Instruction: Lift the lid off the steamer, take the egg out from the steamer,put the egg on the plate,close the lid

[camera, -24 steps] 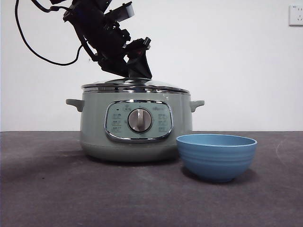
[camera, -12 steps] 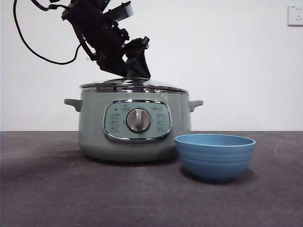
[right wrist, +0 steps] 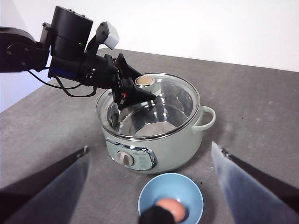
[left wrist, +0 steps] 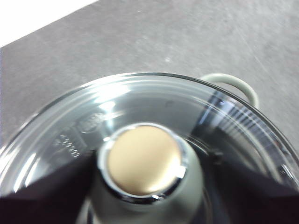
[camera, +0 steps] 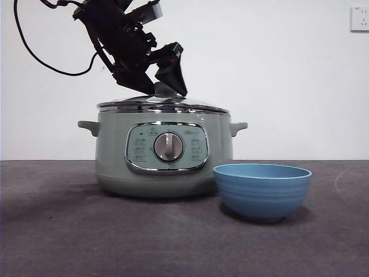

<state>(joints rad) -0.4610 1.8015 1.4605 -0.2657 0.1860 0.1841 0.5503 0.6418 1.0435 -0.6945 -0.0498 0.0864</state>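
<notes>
Grey table (camera: 69, 231): lid (left wrist: 140, 107) knob between left jaws.

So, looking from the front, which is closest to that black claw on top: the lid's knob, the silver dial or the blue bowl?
1. The lid's knob: right at the left claw, between its jaws.
2. The silver dial: lower down, on the steamer's front panel.
3. The blue bowl: farthest, down on the table beside the steamer, with the egg in it.
</notes>
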